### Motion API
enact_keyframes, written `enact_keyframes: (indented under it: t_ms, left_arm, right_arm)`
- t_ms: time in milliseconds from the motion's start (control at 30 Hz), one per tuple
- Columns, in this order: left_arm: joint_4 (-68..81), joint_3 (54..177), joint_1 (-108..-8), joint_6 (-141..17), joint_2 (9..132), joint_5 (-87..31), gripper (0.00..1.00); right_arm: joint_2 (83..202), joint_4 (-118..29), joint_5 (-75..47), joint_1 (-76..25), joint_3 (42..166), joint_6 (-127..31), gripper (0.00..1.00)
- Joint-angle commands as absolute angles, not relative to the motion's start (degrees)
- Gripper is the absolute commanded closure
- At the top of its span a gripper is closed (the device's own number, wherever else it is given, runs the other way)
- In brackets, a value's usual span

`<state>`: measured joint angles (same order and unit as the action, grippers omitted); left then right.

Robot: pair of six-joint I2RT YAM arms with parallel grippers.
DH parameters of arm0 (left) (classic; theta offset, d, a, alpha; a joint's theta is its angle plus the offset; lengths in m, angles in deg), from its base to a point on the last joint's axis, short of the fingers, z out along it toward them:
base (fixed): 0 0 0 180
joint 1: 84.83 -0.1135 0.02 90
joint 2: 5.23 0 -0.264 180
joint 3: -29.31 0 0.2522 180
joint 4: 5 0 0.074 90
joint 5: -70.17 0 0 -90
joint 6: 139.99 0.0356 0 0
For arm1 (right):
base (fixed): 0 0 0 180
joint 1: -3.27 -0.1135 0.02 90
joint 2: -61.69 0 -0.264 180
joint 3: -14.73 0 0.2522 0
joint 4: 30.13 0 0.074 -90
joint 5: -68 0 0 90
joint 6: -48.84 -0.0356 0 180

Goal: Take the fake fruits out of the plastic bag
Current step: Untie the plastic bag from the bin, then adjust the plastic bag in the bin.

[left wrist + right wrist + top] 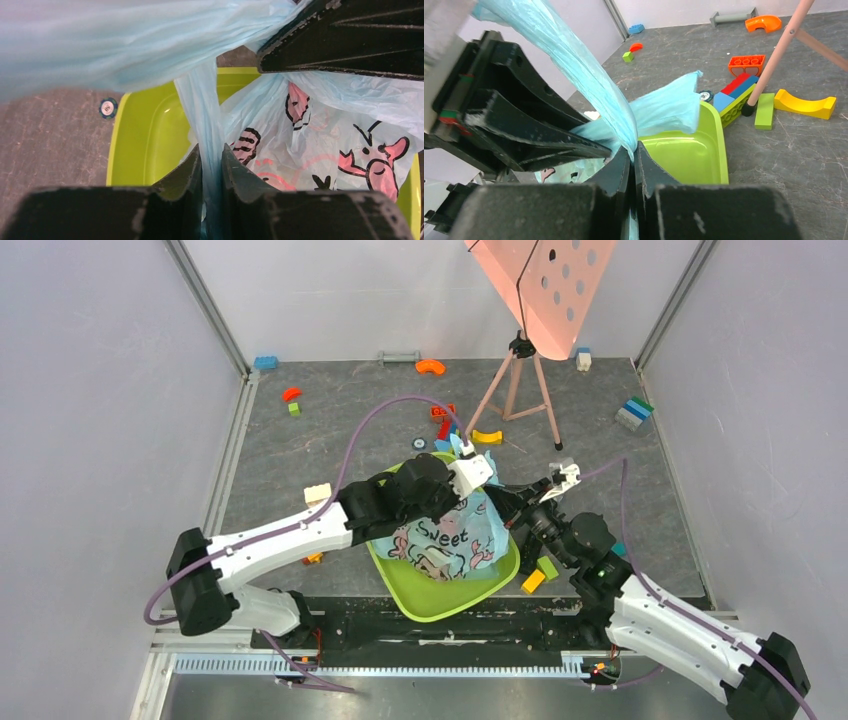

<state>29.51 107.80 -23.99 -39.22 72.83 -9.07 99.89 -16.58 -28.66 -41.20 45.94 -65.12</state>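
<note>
The light-blue plastic bag with cartoon prints stands in the lime-green tub. My left gripper is shut on a stretched strand of the bag's top; in the left wrist view the strand runs between my fingers. My right gripper is shut on another strand of the bag, right beside the left gripper. The printed bag body hangs below both grippers. The fake fruits are hidden; none shows in any view.
A pink tripod with a perforated panel stands at the back. Toy blocks lie around: a yellow arch, a red-blue-green stack, an orange block, yellow and green blocks by the tub, a cream block.
</note>
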Motion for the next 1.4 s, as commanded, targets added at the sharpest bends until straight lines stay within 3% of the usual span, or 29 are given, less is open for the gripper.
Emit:
enact_keyframes:
  t_ms: [0,533,667,833,1000,1267,1300,1367]
  left_arm:
    - [27.65,109.13,-23.79,-40.83,66.56,-6.11,0.79]
    - [13.77,93.13,-23.87,-51.88,41.01,-4.95,0.96]
    - [12.98,91.65,-23.85,-51.93,38.91,-7.9,0.96]
    - [14.12,92.02,-23.91,-51.64,39.86,-9.7,0.98]
    - [13.86,92.03,-23.91,-51.46,39.9,-10.67,0.98]
    - [13.88,91.9,-23.87,-51.02,39.15,-10.1,0.98]
    - [13.88,91.86,-23.84,-51.03,39.06,-10.15,0.98]
    - [13.96,91.76,-23.85,-51.02,38.95,-9.95,0.98]
  right_arm:
    - [97.95,-14.49,-30.73,-41.12,47.2,-65.5,0.97]
    - [93.91,-9.22,-29.04,-41.14,43.11,-63.19,0.94]
    - [93.04,-6.19,-23.65,-41.11,42.28,-57.8,0.79]
    - [94.3,-5.57,-17.07,-41.09,45.47,-48.51,0.32]
    - [100.59,-15.72,-15.1,-41.11,56.18,-38.02,0.16]
    - [108.8,-23.82,-16.06,-41.14,68.12,-29.75,0.17]
    - [109.54,-24.51,-16.07,-41.13,69.2,-29.36,0.21]
    - [110.99,-25.84,-15.97,-41.12,71.21,-29.03,0.39]
